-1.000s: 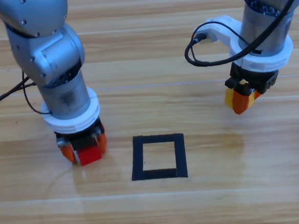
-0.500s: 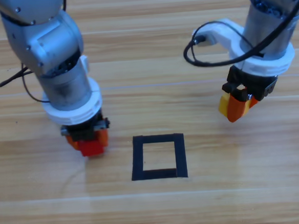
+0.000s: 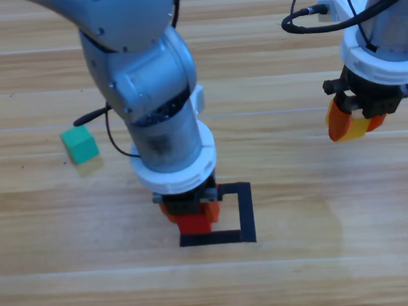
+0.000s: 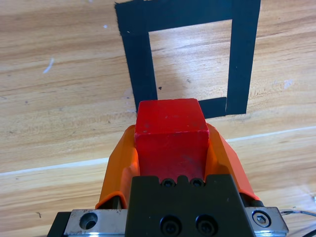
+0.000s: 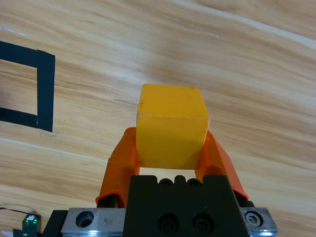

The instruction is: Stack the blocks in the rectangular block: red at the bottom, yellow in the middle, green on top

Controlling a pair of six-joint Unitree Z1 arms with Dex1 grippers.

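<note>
Red matte cube (image 4: 170, 129), pinched in your left gripper (image 3: 189, 211) over the black tape square outline's (image 3: 245, 212) left edge: shift it over the opening before lowering, while the right gripper (image 3: 354, 120) waits aside clamping the yellow matte cube (image 5: 171, 125).

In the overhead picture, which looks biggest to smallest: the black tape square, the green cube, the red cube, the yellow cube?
1. Black tape square, partly hidden by the left gripper.
2. Green cube, fully in view.
Red cube, in the left gripper, and yellow cube, in the right gripper, are partly hidden and nearer the camera, so I won't rank them.
</note>
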